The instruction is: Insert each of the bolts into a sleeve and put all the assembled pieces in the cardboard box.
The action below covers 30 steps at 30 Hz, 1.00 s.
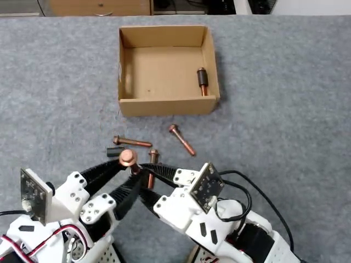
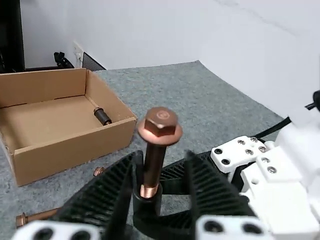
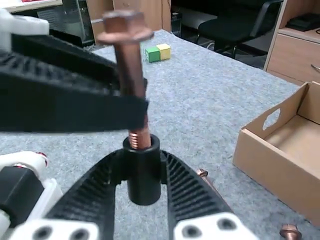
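Closest in, the right hand point(image 3: 144, 167) is closed on a black sleeve point(image 3: 144, 175), holding it upright between its ribbed fingers point(image 3: 192, 200). Just above it, the left hand point(image 2: 162, 160) is opening around the shank of a copper bolt point(image 2: 155, 150), head up. The bolt's threaded end sits in the sleeve's mouth, with most of the shank standing clear above it. Both hands meet over the near part of the grey bench point(image 1: 285, 109).

Beyond them on the bench lie a spare sleeve point(image 1: 114, 151) and three loose bolts. The first loose bolt point(image 1: 131, 142) is just beside the spare sleeve. The second loose bolt point(image 1: 182, 139) lies slanted further right, and the third loose bolt point(image 1: 153, 164) is partly under the hands.

Further back, the cardboard box point(image 1: 164, 104) stands open, with one assembled piece point(image 1: 203, 80) lying against its right wall.
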Available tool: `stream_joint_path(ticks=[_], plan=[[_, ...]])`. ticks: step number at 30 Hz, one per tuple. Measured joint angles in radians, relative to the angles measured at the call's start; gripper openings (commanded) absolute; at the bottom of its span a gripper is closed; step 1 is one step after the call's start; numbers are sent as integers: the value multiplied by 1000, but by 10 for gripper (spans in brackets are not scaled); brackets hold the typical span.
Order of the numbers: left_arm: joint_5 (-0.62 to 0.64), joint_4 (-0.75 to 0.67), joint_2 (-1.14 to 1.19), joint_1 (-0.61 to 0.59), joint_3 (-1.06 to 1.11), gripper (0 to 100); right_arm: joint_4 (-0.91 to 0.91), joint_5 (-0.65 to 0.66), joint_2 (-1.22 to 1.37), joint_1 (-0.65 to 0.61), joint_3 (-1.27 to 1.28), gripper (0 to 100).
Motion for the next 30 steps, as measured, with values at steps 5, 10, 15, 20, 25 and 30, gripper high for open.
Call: stream_joint_path(ticks=[5,10,15,20,25,30], plan=[[-6,0,0,2,0,202,0,0,0,0,0,1],[-8,25,0,2,2,204,25,0,0,0,-5,1],[-14,64,-2,-6,2,204,37,0,0,2,-72,1],[-14,69,0,-44,2,204,48,0,-2,2,-92,1],[-11,68,0,-94,0,201,48,2,-2,78,-129,1],[-12,48,0,-149,-94,198,38,2,-2,298,-141,1]])
